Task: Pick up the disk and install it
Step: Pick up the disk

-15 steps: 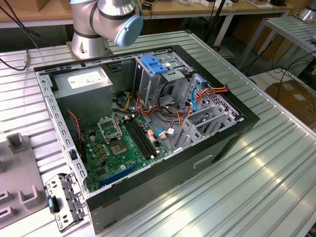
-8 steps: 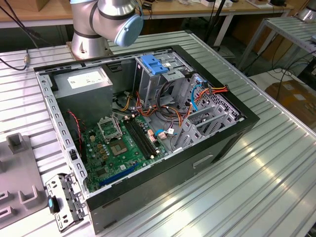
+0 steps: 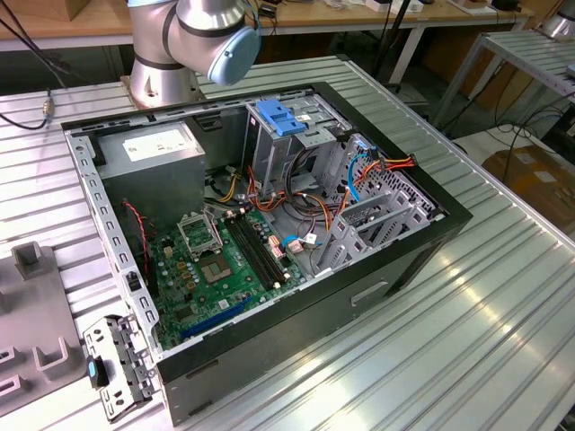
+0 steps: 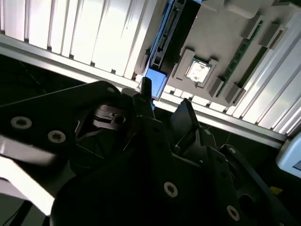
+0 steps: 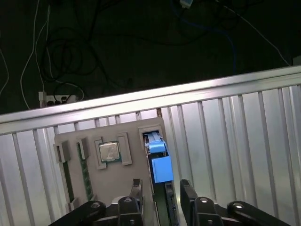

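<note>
The disk (image 5: 159, 162) stands on edge in a slot of a grey holder plate (image 5: 117, 134), so I see mainly its blue side rail and a thin dark edge. It also appears in the second wrist view as a blue-and-dark strip (image 4: 162, 56). My gripper (image 5: 162, 190) hovers over that slot, open. One black finger (image 5: 137, 188) sits on each side of the disk's line, apart from it, with nothing held between them. In the second wrist view the gripper (image 4: 164, 101) is just short of the blue end.
The holder plate also carries a processor chip (image 5: 109, 151) and a green memory stick (image 5: 85, 176), and lies on the ribbed metal table (image 5: 235, 132). The exterior view shows the open computer case (image 3: 269, 224) with power-supply box (image 3: 153, 148), blue-latched cage (image 3: 278, 117) and motherboard (image 3: 225, 269).
</note>
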Motion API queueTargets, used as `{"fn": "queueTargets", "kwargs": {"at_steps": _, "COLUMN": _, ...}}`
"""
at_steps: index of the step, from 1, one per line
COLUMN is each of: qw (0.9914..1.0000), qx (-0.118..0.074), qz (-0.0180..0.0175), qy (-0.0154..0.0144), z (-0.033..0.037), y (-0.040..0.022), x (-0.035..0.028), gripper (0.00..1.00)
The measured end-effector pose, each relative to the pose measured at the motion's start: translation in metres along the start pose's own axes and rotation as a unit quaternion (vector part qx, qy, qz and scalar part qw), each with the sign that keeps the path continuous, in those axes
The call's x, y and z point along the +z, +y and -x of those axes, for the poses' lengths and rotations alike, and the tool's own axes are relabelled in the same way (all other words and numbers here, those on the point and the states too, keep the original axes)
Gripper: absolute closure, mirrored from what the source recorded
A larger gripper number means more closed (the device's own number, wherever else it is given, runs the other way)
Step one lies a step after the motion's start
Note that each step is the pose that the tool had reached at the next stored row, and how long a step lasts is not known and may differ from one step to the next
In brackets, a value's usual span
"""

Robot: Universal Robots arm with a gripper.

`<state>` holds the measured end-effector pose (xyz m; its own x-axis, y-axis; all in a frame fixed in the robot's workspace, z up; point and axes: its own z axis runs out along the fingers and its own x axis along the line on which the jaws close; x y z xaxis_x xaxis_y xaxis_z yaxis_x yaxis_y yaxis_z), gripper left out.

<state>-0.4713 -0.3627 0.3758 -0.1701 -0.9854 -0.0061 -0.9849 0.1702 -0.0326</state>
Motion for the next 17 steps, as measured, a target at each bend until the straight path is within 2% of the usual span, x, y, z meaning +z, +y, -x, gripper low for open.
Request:
{"fn": "queueTargets", "kwargs": {"at_steps": 1, "qw": 1.0, "qx": 0.0, "qz": 0.0003, "qy": 0.0001, "z": 0.0, "y": 0.0001, "x": 0.0027, "gripper": 0.53}}
{"fn": "queueTargets", "kwargs": {"at_steps": 2, "qw": 1.0, "qx": 0.0, "qz": 0.0005, "qy": 0.0001, "z": 0.0, "y": 0.0003, "x": 0.0051, "gripper": 0.53}}
{"fn": "queueTargets", "kwargs": {"at_steps": 3, "qw": 1.0, "qx": 0.0, "qz": 0.0005, "qy": 0.0001, "z": 0.0, "y": 0.0004, "x": 0.007, "gripper": 0.46}}
{"fn": "queueTargets", "kwargs": {"at_steps": 4, "qw": 1.0, "qx": 0.0, "qz": 0.0011, "qy": -0.0026, "z": 0.0001, "y": 0.0005, "x": 0.0078, "gripper": 0.46}}
{"fn": "queueTargets", "kwargs": {"at_steps": 7, "qw": 0.99999, "qx": -0.002, "qz": 0.0009, "qy": -0.0029, "z": -0.0001, "y": 0.0007, "x": 0.0091, "gripper": 0.46}}
{"fn": "queueTargets", "kwargs": {"at_steps": 11, "qw": 0.99998, "qx": -0.005, "qz": 0.0016, "qy": -0.0028, "z": -0.0002, "y": 0.0015, "x": 0.0165, "gripper": 0.46}}
{"fn": "queueTargets", "kwargs": {"at_steps": 14, "qw": 0.99997, "qx": -0.005, "qz": 0.0041, "qy": -0.0028, "z": -0.0002, "y": 0.0017, "x": 0.0224, "gripper": 0.46}}
{"fn": "queueTargets", "kwargs": {"at_steps": 17, "qw": 0.99993, "qx": -0.01, "qz": 0.0046, "qy": -0.0042, "z": -0.0006, "y": 0.0032, "x": 0.0328, "gripper": 0.46}}
